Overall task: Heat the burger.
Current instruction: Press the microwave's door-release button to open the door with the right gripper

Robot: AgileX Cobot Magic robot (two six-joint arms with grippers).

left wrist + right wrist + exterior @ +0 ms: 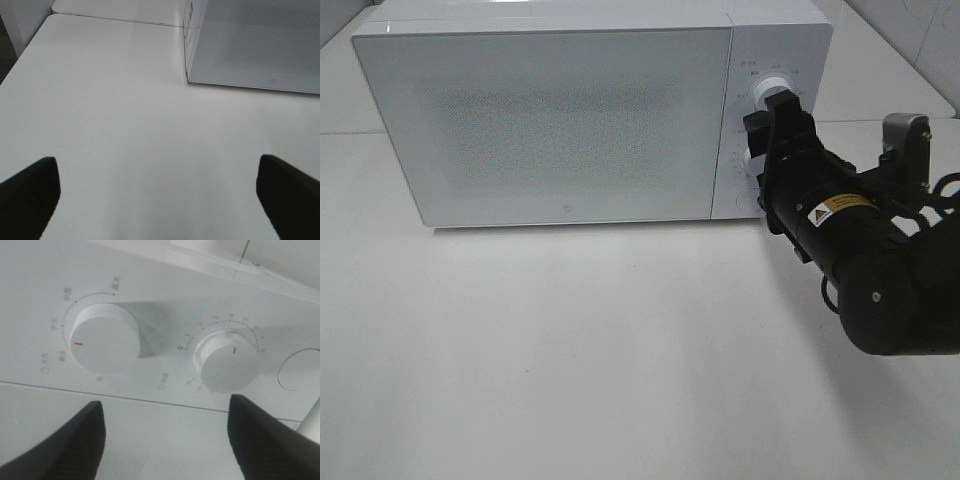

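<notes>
The burger is hidden; no view shows it. The white microwave [560, 120] stands on the table with its frosted door shut. My right gripper [772, 125] is up against the control panel at the microwave's right end. In the right wrist view its fingers [65, 450] stand apart, open, a little back from the power knob [105, 337] and the timer knob [227, 360], touching neither. The timer knob's red mark points away from zero. My left gripper [156, 162] is open over bare table, near the microwave's left corner [192, 75], with nothing between its fingers.
A round button [300, 370] sits beside the timer knob on the panel. The white table [570, 360] spreads in front of the microwave. A seam between two tabletops [120, 20] runs behind the left side.
</notes>
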